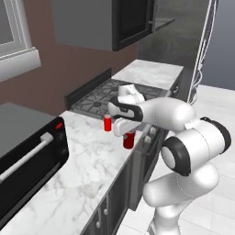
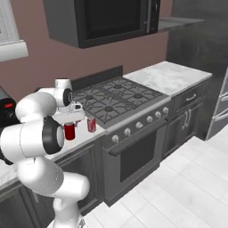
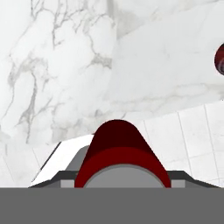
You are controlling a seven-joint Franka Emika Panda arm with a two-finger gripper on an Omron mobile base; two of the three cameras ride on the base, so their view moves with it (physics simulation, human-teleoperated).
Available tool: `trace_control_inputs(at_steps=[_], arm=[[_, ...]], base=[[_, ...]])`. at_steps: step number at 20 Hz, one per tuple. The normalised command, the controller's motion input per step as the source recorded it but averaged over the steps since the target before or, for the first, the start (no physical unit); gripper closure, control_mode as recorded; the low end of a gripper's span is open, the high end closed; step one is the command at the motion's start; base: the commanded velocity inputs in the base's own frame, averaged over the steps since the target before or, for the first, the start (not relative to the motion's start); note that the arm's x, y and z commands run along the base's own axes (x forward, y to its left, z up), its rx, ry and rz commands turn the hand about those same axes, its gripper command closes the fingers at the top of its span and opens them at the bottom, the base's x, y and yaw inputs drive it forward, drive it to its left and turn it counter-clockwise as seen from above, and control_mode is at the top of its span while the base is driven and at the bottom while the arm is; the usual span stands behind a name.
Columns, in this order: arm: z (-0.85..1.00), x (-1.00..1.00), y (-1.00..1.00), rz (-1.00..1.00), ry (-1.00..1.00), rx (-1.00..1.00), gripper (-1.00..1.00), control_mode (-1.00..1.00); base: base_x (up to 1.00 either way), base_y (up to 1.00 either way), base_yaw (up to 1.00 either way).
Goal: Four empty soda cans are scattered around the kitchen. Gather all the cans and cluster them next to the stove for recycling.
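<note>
We see our claw closed around a red can, holding it upright at the front edge of the marble desk, just left of the stove. A second red can stands on the desk nearby, beside the stove's corner.

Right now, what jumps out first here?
The white arm bent low over the marble counter, its gripper closed on a red can near the front edge. A second red can stands just behind it, beside the stove. Left, a black toaster oven.
</note>
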Motion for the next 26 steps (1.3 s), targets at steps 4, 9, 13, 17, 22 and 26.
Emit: trace_control_inputs(at_steps=[4, 9, 13, 17, 22, 26], arm=[[0.00, 0.00, 0.00, 0.00, 0.00, 0.00, 1.00, 1.00], [0.00, 0.00, 0.00, 0.00, 0.00, 0.00, 1.00, 1.00], [0.00, 0.00, 0.00, 0.00, 0.00, 0.00, 1.00, 1.00], [0.00, 0.00, 0.00, 0.00, 0.00, 0.00, 1.00, 1.00], [0.00, 0.00, 0.00, 0.00, 0.00, 0.00, 1.00, 1.00], [0.00, 0.00, 0.00, 0.00, 0.00, 0.00, 1.00, 1.00]], base=[[0.18, 0.07, 0.13], [0.14, 0.08, 0.13], [0.18, 0.05, 0.13], [0.20, 0.02, 0.13], [0.22, 0.00, 0.12], [0.26, 0.00, 0.11]])
